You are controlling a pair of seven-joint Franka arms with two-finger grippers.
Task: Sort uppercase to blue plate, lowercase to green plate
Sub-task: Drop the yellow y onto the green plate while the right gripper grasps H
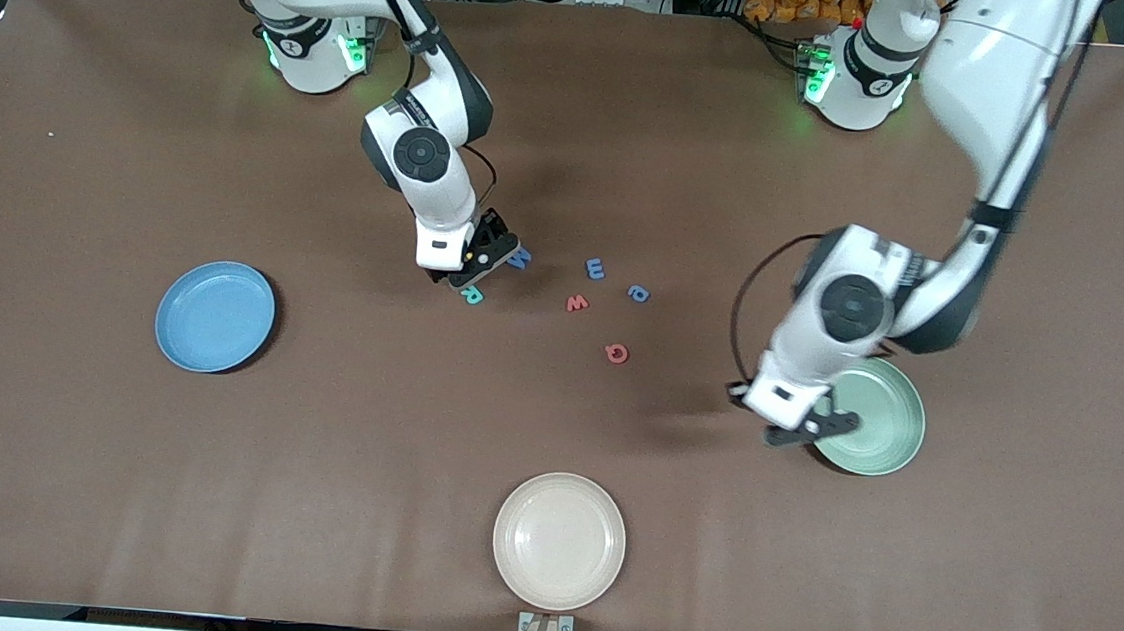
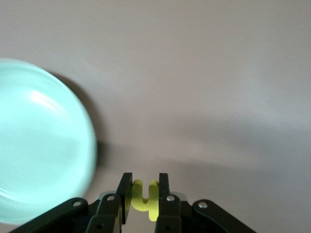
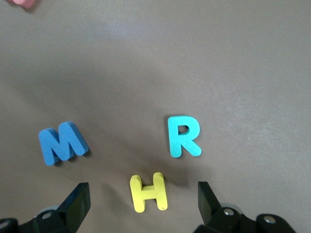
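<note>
Left gripper: the left gripper (image 2: 145, 196) is pinching the small yellow h (image 2: 145, 200) between closed fingers, hanging over the brown tabletop (image 1: 575, 156) at the edge of the green plate (image 1: 880, 421).
Right gripper: the right gripper (image 3: 144, 204) is standing wide apart and holding nothing, straddling the yellow H (image 3: 148, 192) in the middle of the tabletop.
Letters by the right gripper: the blue M (image 3: 62, 143) and the teal R (image 3: 183, 136) are lying flat just beside the H.
Other letters: the red w (image 1: 577, 304), red Q (image 1: 616, 353), blue E-shaped letter (image 1: 595, 269) and blue round letter (image 1: 638, 293) are sitting mid-table, toward the left arm's end from that group.
Blue plate: the blue plate (image 1: 215, 315) is sitting toward the right arm's end, with nothing in it.
Handling: the letters are looking like light, soft foam that would give under a pinch; they probably need little force.
Where to hold: squeezing the H across its two uprights seems best.
Risk: the M and R are lying close enough to get nudged.
</note>
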